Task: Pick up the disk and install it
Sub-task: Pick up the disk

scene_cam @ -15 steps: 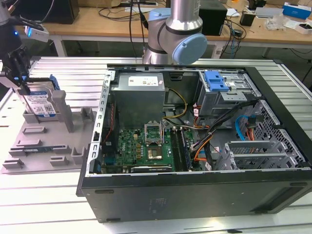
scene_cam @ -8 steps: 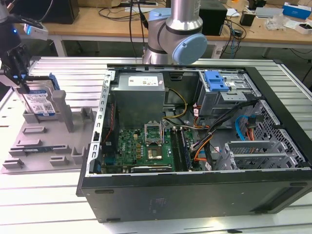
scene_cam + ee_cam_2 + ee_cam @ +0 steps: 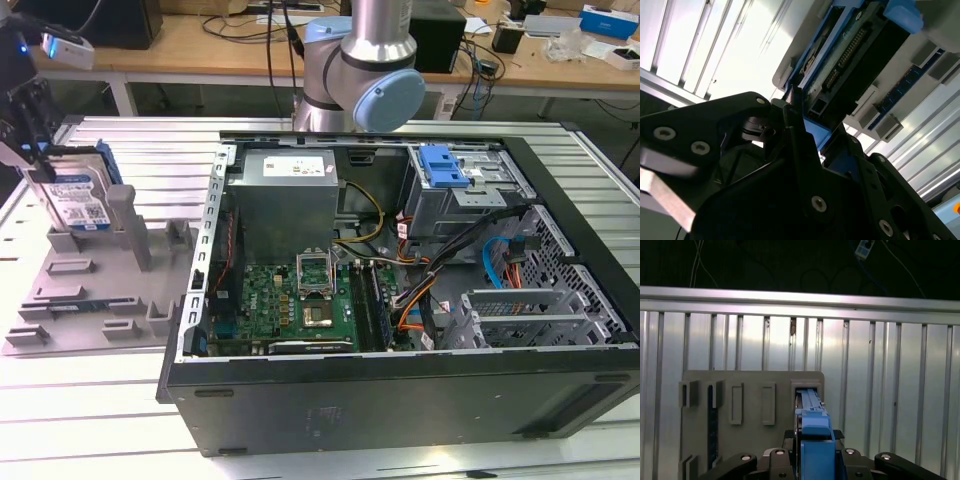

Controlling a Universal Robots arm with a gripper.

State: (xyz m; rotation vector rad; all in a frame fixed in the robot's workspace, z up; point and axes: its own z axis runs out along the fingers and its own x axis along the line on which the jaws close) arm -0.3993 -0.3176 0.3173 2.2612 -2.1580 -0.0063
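Observation:
The disk point(image 3: 82, 200) is a silver drive with a white-and-blue label in a blue carrier. It stands on edge in a slot of the grey holder tray point(image 3: 90, 290) at the exterior view's left. My gripper point(image 3: 42, 160) comes down on the disk's upper end. In the first wrist view the black fingers point(image 3: 847, 454) press on both sides of the blue carrier point(image 3: 813, 437), whose far end sits at the tray's slot point(image 3: 807, 384). The second wrist view shows the disk's dark underside and connector point(image 3: 852, 55) running out past the gripper point(image 3: 807, 132).
An open computer case point(image 3: 400, 400) lies on the slatted table to the right of the tray. Inside are a grey power-supply box point(image 3: 285, 200), a green motherboard point(image 3: 300, 300), cables, and a metal drive cage with a blue latch tab point(image 3: 443, 165). The arm's elbow point(image 3: 365, 70) stands behind the case.

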